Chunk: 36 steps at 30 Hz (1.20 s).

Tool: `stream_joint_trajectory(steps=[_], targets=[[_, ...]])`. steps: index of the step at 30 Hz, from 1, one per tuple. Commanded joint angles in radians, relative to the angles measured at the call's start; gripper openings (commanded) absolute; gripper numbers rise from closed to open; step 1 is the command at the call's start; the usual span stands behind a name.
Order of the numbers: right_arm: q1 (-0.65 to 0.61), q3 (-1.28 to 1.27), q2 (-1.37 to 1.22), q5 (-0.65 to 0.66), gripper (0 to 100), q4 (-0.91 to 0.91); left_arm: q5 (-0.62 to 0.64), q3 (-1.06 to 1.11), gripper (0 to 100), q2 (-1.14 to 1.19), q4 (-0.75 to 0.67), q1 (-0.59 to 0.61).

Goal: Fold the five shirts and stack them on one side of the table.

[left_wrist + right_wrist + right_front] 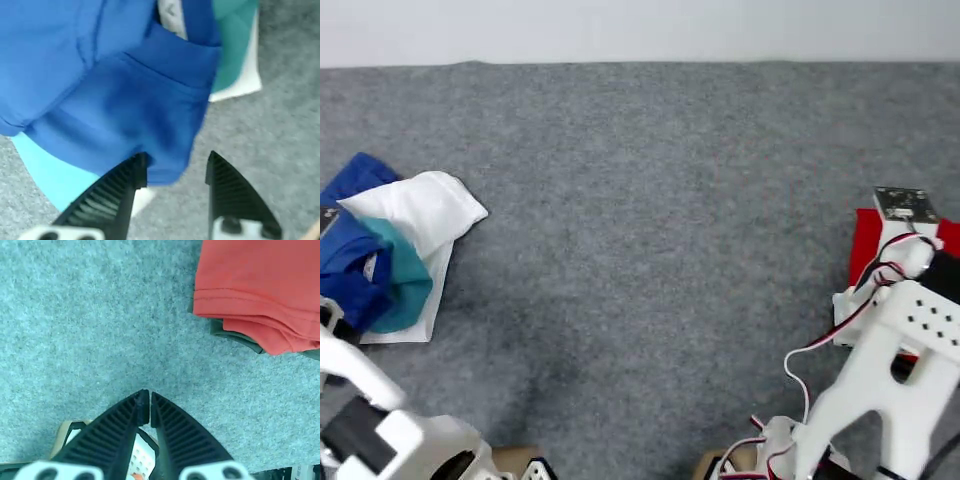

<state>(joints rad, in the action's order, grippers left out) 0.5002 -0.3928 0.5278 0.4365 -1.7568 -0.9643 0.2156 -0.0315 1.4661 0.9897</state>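
A loose pile of shirts lies at the table's left edge: a blue shirt point(350, 250), a white one point(420, 210) and a teal one point(405, 275). In the left wrist view my left gripper point(175, 167) stands open just short of the hem of the blue shirt point(125, 90), with a light blue cloth point(55, 175) under it. My right gripper point(149, 396) is shut on nothing, low over bare carpet. A folded red shirt point(260, 290) lies a little beyond it on a dark green one point(235, 336). The red shirt point(865, 245) shows beside the right arm point(895, 330).
Grey carpet point(660, 220) covers the table, and its wide middle holds nothing. The left arm point(370, 410) sits at the near left corner. A white wall runs along the far edge.
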Motion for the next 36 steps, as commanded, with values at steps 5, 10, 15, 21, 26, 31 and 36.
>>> stream_joint_trajectory(steps=[5, 10, 15, 21, 26, 31, 36], targets=[[-0.01, 0.005, 0.028, -0.015, 0.9, -0.041, 0.12, -0.025, 18, 0.066, -0.138, -0.029], [-0.01, 0.005, 0.028, -0.017, 0.9, -0.041, 0.126, -0.025, 2, 0.086, -0.133, -0.087], [-0.01, 0.005, 0.03, -0.017, 0.9, -0.041, 0.127, -0.036, 0, -0.012, -0.078, -0.14], [-0.01, 0.005, 0.03, -0.017, 0.9, -0.041, 0.259, -0.038, 0, -0.324, -0.074, -0.235], [-0.01, 0.005, 0.03, -0.017, 0.9, -0.041, 0.45, -0.038, 0, -0.58, -0.23, -0.341], [-0.01, 0.005, 0.03, -0.017, 0.9, -0.041, 0.632, -0.033, 0, -0.727, -0.365, -0.465], [-0.01, 0.005, 0.03, -0.017, 0.9, -0.041, 0.7, -0.038, 0, -0.784, -0.394, -0.646]])
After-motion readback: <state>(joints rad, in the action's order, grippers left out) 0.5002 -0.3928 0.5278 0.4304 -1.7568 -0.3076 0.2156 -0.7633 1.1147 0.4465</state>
